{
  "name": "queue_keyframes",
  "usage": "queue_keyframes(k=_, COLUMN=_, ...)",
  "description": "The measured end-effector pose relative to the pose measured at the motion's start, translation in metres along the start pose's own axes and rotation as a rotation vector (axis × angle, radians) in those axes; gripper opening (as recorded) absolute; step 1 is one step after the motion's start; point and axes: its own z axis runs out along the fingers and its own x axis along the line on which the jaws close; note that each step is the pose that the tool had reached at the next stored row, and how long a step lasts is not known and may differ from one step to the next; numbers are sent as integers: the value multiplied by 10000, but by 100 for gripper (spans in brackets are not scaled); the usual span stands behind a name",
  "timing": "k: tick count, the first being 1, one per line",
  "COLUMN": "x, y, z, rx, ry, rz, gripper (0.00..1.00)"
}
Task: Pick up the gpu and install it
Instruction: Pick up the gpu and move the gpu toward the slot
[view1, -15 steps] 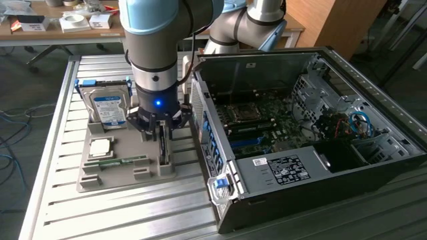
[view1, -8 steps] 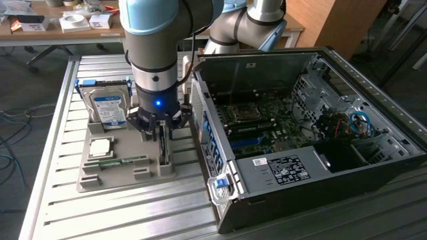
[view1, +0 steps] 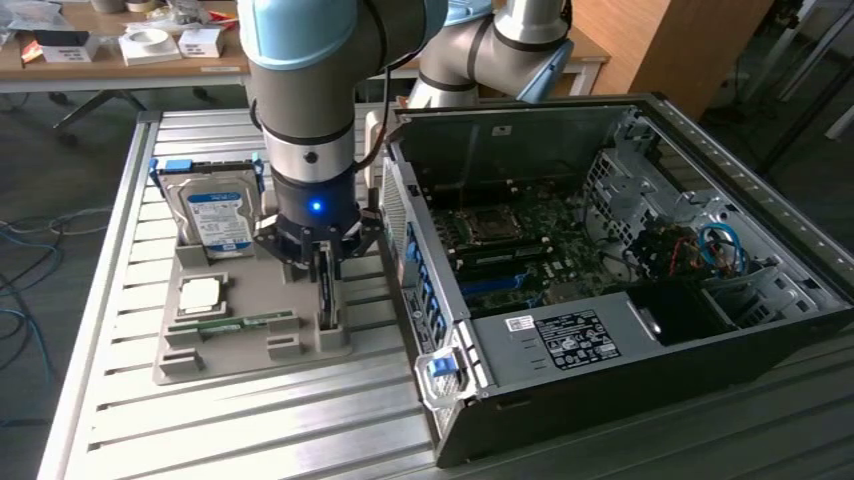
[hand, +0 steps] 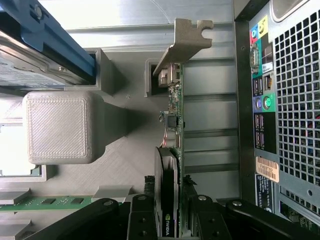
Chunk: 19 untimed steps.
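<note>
1. Hanging straight down over the flat grey plastic tray (view1: 240, 352), the black gripper (view1: 324, 265) on the big silver-and-blue robot arm is right on top of the gpu (view1: 327, 300), a thin, dark card.
2. The gpu stands on its long edge in a slot at the side of the tray nearest the open black computer case (view1: 441, 290). It has not been lifted out.
3. The card's long side runs along next to the case, from under the gripper toward the near end of the tray. It is between the jaws and lined up with them, so the gripper meets the card's two flat faces.
4. The jaws sit very close to the card on both sides. I cannot tell if they squeeze it or only stand beside it.
5. The exterior view shows the whole table: the silver hard drive with a blue-white label (view1: 218, 220) stands at the far end of the tray, and the narrow green memory stick (view1: 247, 323) lies at the near end. It also shows the green board (view1: 521, 250) inside the case.
6. The wrist view looks down along the gpu (hand: 172, 120) from the gripper (hand: 170, 212). It shows the little chips on the card, and the bent grey metal bracket (hand: 182, 42) at the end away from the gripper.
7. The wrist view also shows the back of the case (hand: 285, 100) with its coloured plugs, just beside the card.
</note>
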Motion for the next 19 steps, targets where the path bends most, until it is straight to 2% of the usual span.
queue_keyframes(k=19, x=-7, y=-2, z=30, rx=-1, ry=0, rz=1, gripper=35)
